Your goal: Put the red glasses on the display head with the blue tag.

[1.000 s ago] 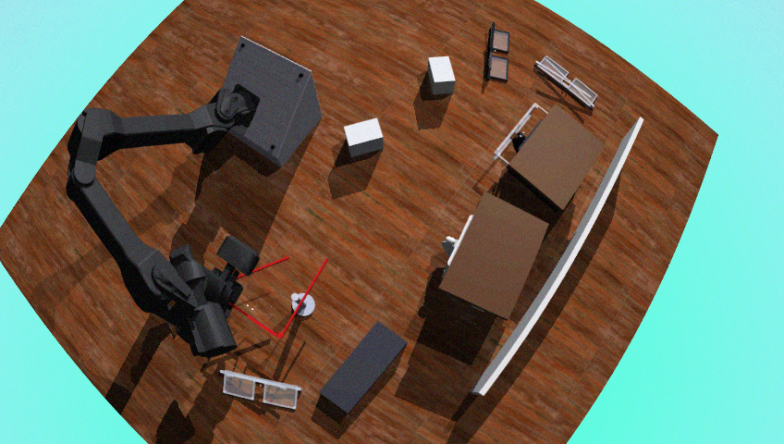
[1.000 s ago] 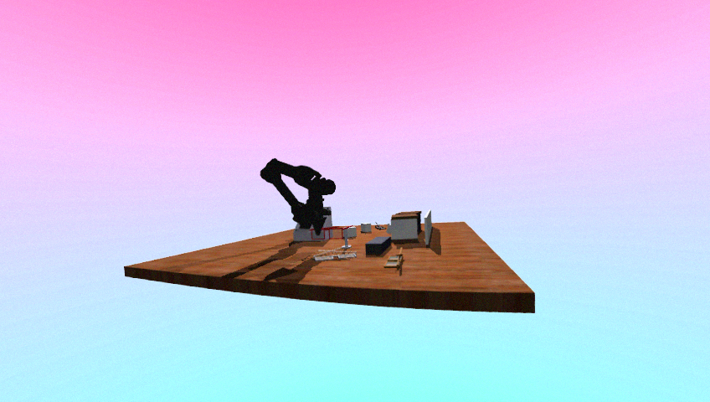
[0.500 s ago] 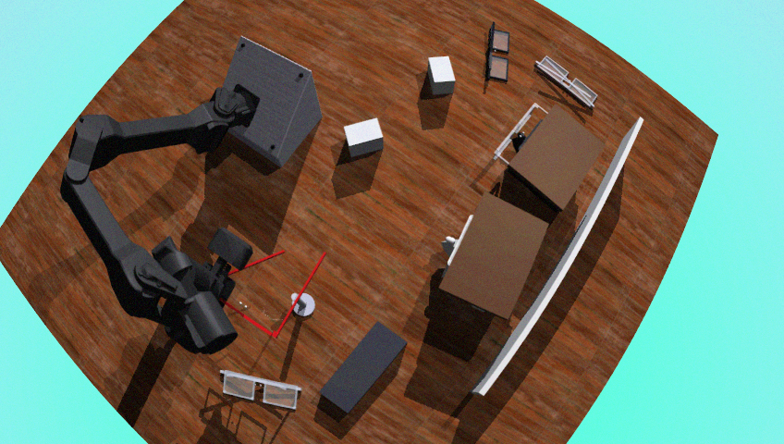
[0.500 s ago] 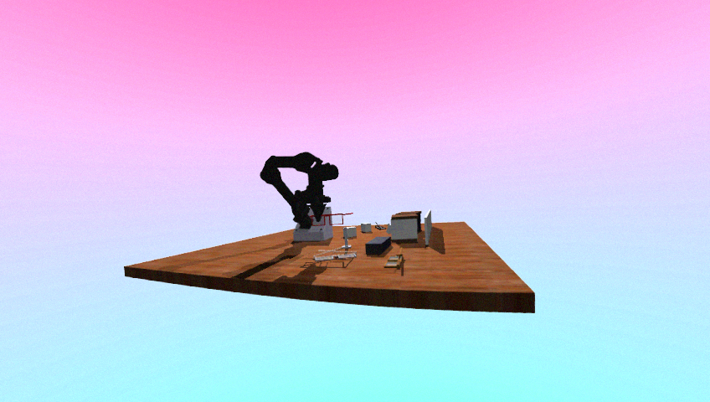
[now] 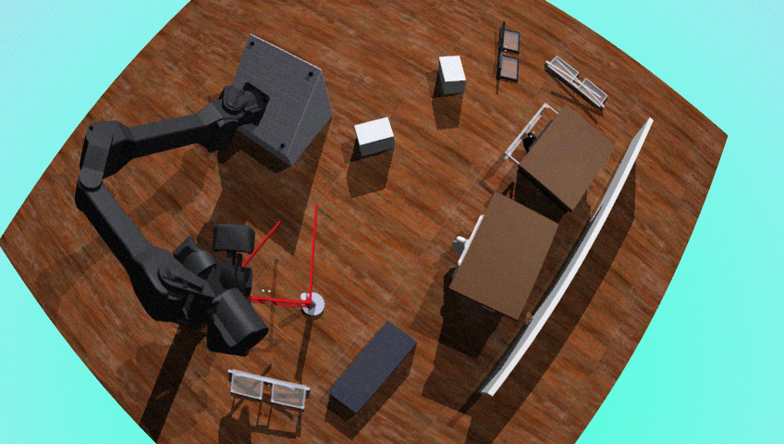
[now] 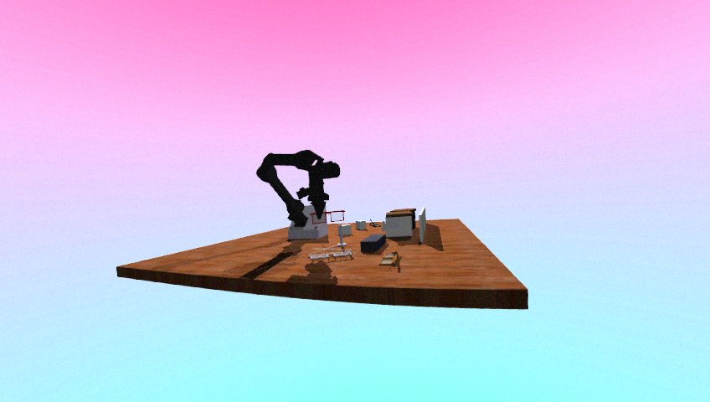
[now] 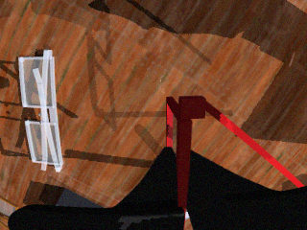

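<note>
Red glasses point(image 5: 280, 301) point(image 6: 336, 216) point(image 7: 184, 158) | temples unfolded, thin frame | pincer point(image 5: 246, 286) point(image 6: 319, 216) point(image 7: 173, 153) clamped on them, above tabletop point(image 5: 407, 219) point(image 6: 448, 269) point(image 7: 134, 62)

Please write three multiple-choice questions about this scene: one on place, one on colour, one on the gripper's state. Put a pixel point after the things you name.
1. Where is the dark blue block point(image 5: 372, 367) point(image 6: 373, 243)?
A) On a brown-topped box
B) On the wooden table
C) Under the robot's base

2. What colour are the glasses at the gripper?
A) Red
B) Green
C) Yellow

3. How is the gripper point(image 6: 319, 217)?
A) Wide open
B) Shut on nothing
C) Shut on the glasses

1 B: both outside views show it on the wood.
2 A: the red glasses point(image 5: 280, 301) point(image 6: 336, 211) point(image 7: 192, 107) show red frames.
3 C: its fingers pinch the frame, raised above the table.
</note>
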Robot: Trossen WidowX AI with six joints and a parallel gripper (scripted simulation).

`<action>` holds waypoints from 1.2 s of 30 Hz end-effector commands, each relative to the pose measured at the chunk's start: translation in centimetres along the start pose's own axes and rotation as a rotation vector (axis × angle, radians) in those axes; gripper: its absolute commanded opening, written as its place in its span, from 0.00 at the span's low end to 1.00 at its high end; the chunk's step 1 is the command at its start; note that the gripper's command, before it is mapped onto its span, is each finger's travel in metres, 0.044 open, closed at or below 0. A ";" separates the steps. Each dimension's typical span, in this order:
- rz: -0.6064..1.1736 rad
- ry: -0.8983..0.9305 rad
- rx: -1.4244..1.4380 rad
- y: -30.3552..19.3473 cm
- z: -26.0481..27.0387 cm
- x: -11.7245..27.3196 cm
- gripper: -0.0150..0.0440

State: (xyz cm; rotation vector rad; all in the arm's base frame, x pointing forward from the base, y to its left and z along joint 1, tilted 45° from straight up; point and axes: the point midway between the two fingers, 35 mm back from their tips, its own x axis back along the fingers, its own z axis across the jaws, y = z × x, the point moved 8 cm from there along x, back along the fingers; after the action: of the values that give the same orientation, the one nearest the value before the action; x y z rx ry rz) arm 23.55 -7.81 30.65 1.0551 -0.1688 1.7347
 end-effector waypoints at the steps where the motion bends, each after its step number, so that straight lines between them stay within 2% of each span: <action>1: -0.005 -0.005 0.150 -0.9 -0.1 -0.2 0.25; 36: 0.006 -0.010 1.596 -7.9 -2.4 -0.3 0.25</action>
State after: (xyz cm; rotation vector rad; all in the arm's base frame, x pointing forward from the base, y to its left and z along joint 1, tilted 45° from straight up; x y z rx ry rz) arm 28.31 -3.59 26.64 2.0357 1.3005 1.7373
